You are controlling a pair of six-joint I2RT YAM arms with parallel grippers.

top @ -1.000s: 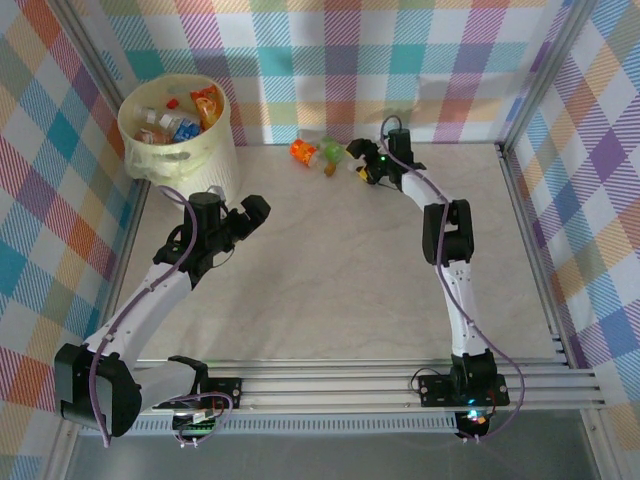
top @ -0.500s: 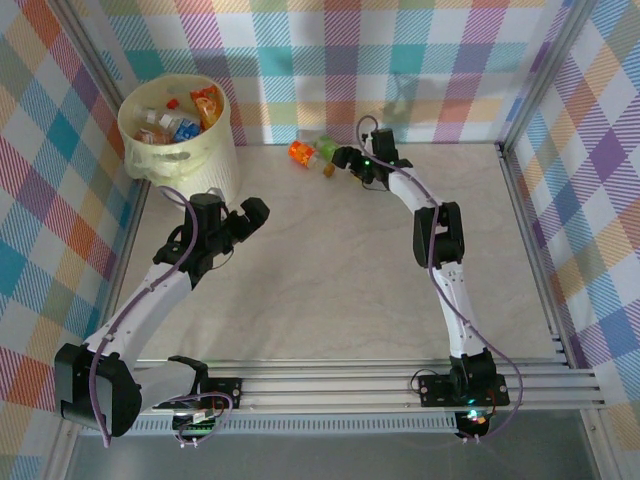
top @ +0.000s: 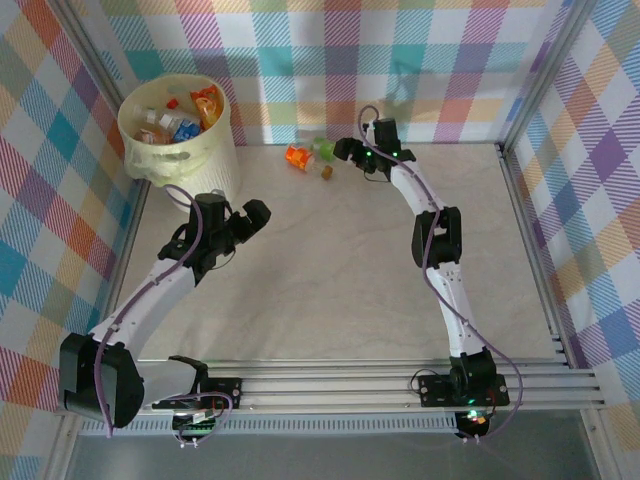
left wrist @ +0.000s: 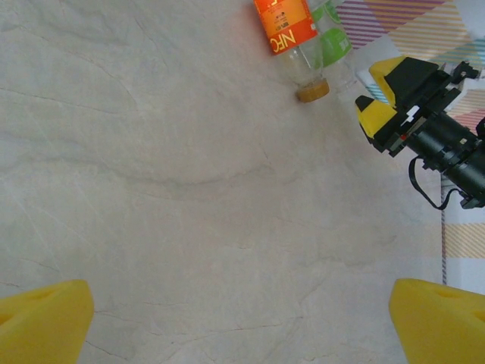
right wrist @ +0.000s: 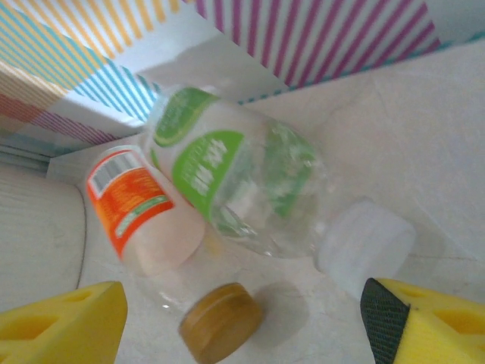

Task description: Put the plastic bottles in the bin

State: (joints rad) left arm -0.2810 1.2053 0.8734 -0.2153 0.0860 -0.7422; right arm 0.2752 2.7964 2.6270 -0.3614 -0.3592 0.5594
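Two plastic bottles lie side by side against the back wall: an orange-labelled one [top: 298, 157] with a brown cap [right wrist: 220, 322], and a clear green-labelled one [top: 322, 149] with a white cap [right wrist: 364, 243]. My right gripper [top: 346, 152] is open right at their cap ends. In the right wrist view the right gripper [right wrist: 242, 324] has both necks between its yellow fingers, the white cap close to the right finger [right wrist: 424, 326]. The cream bin [top: 210, 150] stands at the back left holding several bottles. My left gripper [top: 245, 215] hangs open over bare table, near the bin.
The checked back wall runs right behind the two bottles. In the left wrist view, the orange bottle [left wrist: 286, 26] and the green one [left wrist: 330, 38] show at the top, with the right gripper [left wrist: 386, 95] beside them. An aluminium rail [top: 520, 230] borders the table's right side.
My right gripper has moved left and back up to the two bottles, nudging them slightly toward the bin, and its jaws have narrowed a little. The left arm has barely moved.
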